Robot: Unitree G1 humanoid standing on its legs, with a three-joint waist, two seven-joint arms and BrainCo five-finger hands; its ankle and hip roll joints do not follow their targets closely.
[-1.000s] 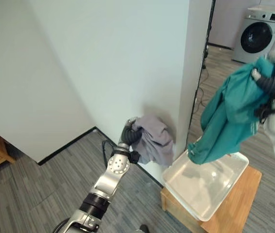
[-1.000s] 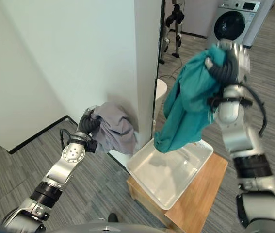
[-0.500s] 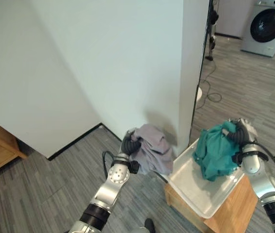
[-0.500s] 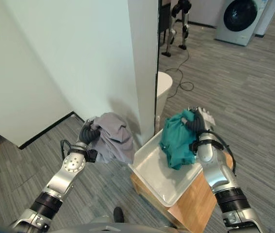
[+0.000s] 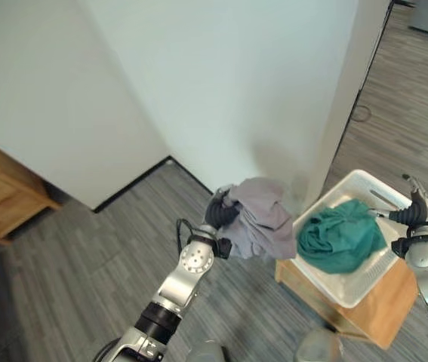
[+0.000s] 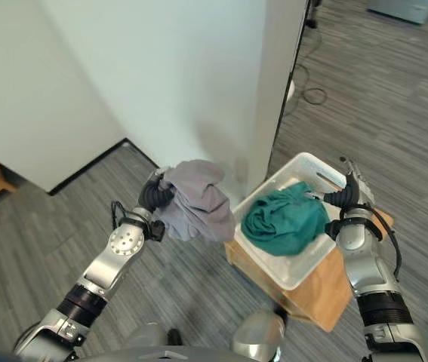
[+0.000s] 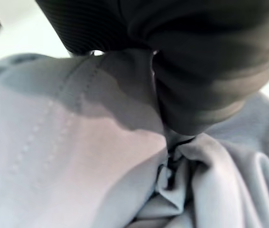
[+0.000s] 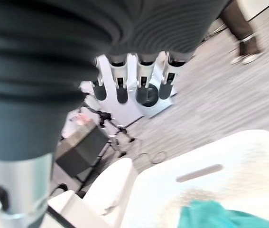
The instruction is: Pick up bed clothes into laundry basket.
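A teal garment (image 5: 340, 241) lies bunched inside the white laundry basket (image 5: 354, 287), which stands on a low wooden stand (image 5: 386, 308). My right hand (image 5: 412, 213) is at the basket's far right rim, fingers straight and holding nothing; the right wrist view shows its fingers (image 8: 142, 84) extended above the basket (image 8: 210, 161) and the teal cloth (image 8: 205, 214). My left hand (image 5: 220, 211) is curled round a grey garment (image 5: 265, 225), held in the air just left of the basket beside the wall corner. In the left wrist view the grey cloth (image 7: 77, 156) presses against the hand.
A white wall (image 5: 198, 83) with a corner pillar (image 5: 349, 90) rises right behind the basket. A wooden cabinet (image 5: 6, 196) stands at the far left. Grey plank floor (image 5: 85, 279) spreads open to the left and front.
My right hand has let go of the teal garment, which now rests in the basket, and has drawn back to the rim with fingers straight. The camera has swung; my left hand still holds the grey garment.
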